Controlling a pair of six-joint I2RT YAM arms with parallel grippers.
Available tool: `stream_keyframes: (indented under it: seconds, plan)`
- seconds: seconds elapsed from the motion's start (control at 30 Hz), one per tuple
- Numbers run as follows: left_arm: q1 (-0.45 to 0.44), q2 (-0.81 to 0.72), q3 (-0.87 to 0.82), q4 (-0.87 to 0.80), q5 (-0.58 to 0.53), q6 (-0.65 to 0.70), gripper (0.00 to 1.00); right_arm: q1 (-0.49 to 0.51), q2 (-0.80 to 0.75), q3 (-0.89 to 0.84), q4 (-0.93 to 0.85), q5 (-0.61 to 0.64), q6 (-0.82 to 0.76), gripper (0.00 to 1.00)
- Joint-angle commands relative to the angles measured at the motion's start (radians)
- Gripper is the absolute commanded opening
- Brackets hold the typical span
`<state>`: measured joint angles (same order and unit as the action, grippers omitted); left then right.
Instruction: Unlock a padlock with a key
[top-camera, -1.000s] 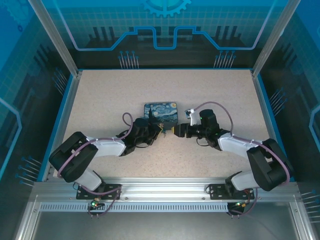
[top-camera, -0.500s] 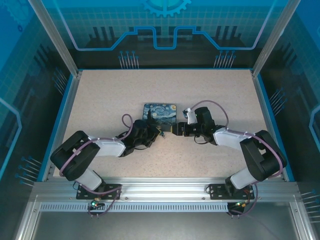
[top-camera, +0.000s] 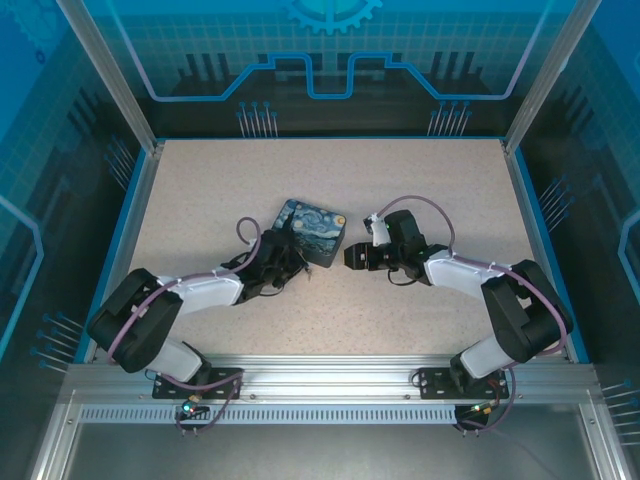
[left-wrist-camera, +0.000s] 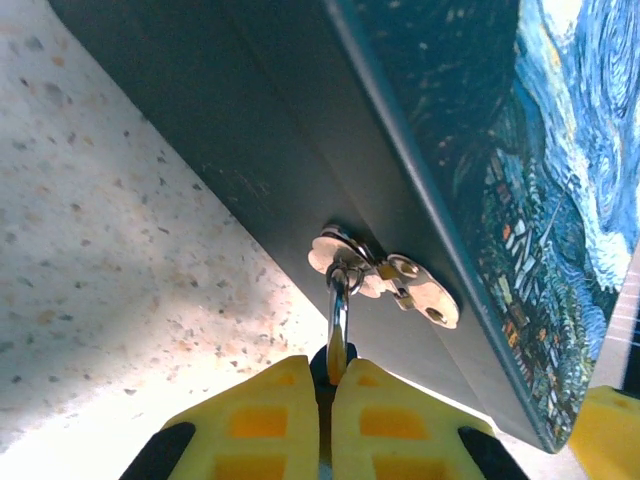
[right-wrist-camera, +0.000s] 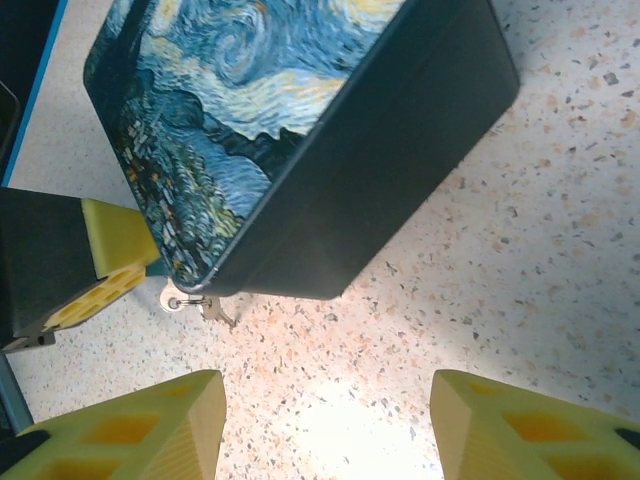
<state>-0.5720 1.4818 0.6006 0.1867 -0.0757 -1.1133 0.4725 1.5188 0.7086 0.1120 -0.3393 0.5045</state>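
At bench centre, the starry-night tin is now seen skewed, one corner swung toward the left arm; half a second ago it was lying square to the bench edges. The left end effector is noted lower-left of its earlier spot, so the tin is judged to have been dragged round by it.

Wrist view, left: the padlock is held by the left end effector, yellow pads pressed together on its body. The thin shackle is threaded through the tin's metal hasp. The lock body is mostly hidden between the pads; the keyway cannot be seen.

The right end effector is recorded just right of the tin, fingers apart, nothing between them. From its own camera the tin's dark side wall is seen ahead, and the keys to the left of its open fingers.

The keys can be made out by the tin's corner.

Meaning for the task: the lock is presented but not yet opened, and the skewed tin is judged to alter the line of approach.
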Motion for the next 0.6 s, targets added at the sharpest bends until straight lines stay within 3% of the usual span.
stream_keyframes:
  seconds: [0.0,0.17,0.27,0.57]
  plan:
    - [0.013,0.021,0.028,-0.2,-0.077,0.106,0.04,0.014,-0.019,0.02,-0.037,0.031,-0.024,0.57]
    - [0.006,0.065,0.073,-0.239,-0.089,0.152,0.12,0.014,-0.024,0.025,-0.055,0.046,-0.032,0.57]
    - [-0.005,0.078,0.099,-0.266,-0.1,0.167,0.22,0.014,-0.029,0.024,-0.067,0.057,-0.033,0.57]
    - [-0.046,-0.022,0.119,-0.238,-0.062,0.12,0.45,0.014,-0.032,0.021,-0.078,0.063,-0.043,0.57]
